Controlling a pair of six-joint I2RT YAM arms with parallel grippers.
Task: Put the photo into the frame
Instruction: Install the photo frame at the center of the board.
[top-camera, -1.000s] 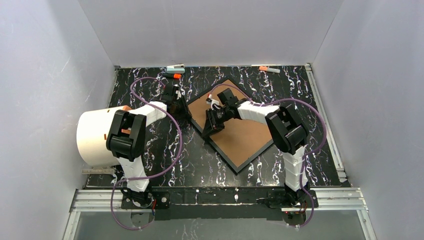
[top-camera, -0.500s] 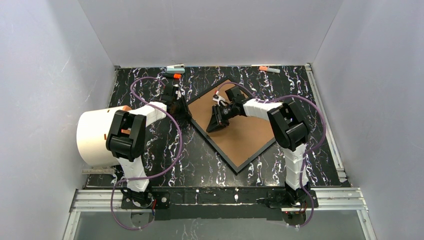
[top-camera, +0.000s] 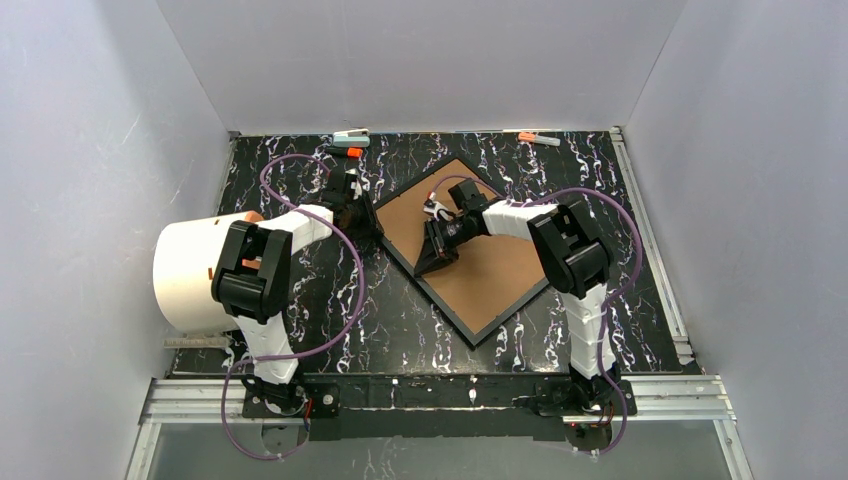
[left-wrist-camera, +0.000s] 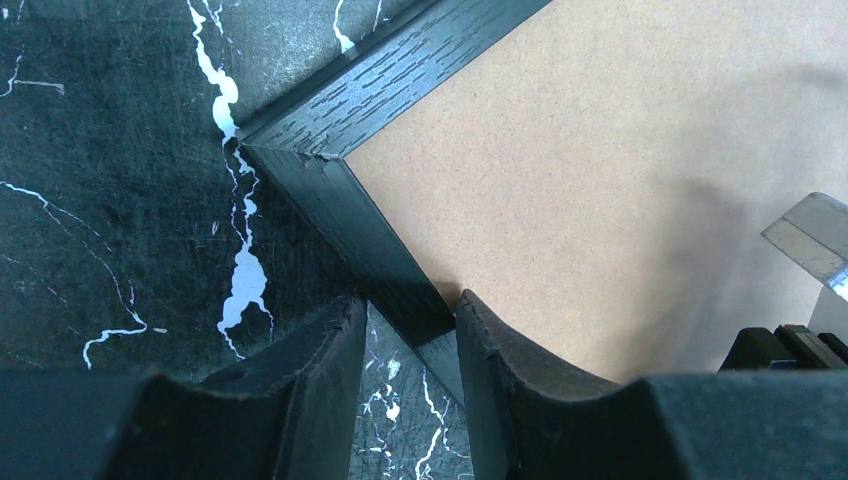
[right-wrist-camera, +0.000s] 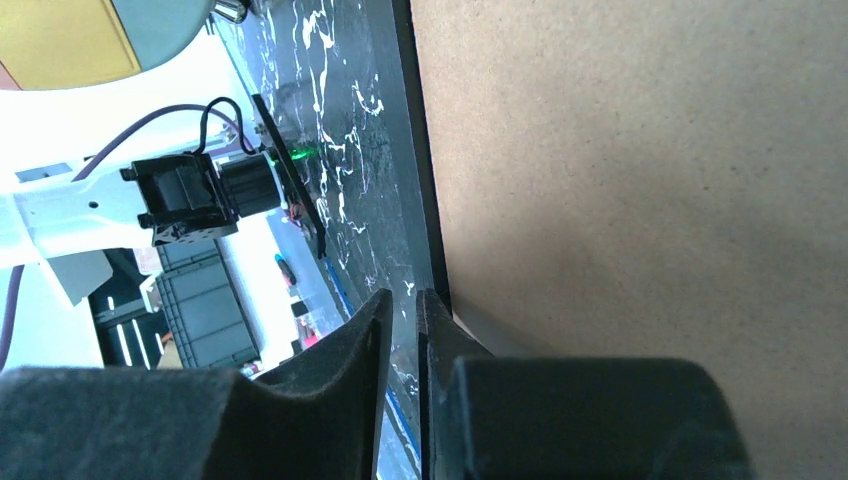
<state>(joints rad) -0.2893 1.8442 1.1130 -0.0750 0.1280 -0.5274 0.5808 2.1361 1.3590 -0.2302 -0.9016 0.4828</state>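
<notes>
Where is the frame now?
In the top view the frame lies at table centre, turned diamond-wise, brown back upward; the left tool clamps its left-corner edge.

We see 2 things crowding the left side of the frame (left-wrist-camera: 400, 68): the left gripper (left-wrist-camera: 410, 320) and the right gripper (right-wrist-camera: 405, 305). Farther left stands a white roll (top-camera: 190, 275). Right of the frame, the table (top-camera: 620, 230) lies open.

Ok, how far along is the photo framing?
The brown backing board already lies inside the frame. Both claws are at its rim: left claw grips near a corner, right claw along one side. No photo is visible, perhaps under the board; fastening may remain.
</notes>
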